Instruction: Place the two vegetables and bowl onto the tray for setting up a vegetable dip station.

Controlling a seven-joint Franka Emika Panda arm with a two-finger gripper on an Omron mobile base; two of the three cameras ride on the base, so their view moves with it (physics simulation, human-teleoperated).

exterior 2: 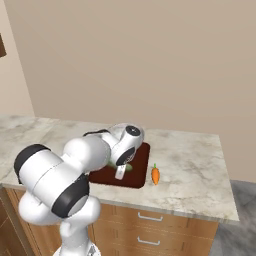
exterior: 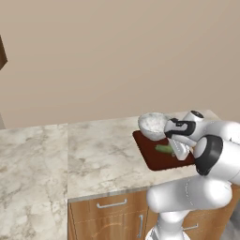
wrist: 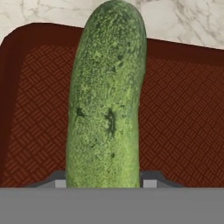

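A kitchen: a marble-look counter (exterior: 93, 150) tops wooden drawers (exterior 2: 150, 225) with metal handles, against a beige wall (exterior: 117, 56).

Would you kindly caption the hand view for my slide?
Dark green elongated cucumber between the gripper fingertips, over the dark reddish-brown rectangular tray.

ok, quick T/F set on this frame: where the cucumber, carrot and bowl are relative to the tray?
1. The cucumber lies over the tray. True.
2. The carrot is on the tray. False: it lies on the counter beside the tray's right edge.
3. The bowl sits at the tray's far end. True.
4. The gripper is above the carrot. False: it is over the tray, at the cucumber.
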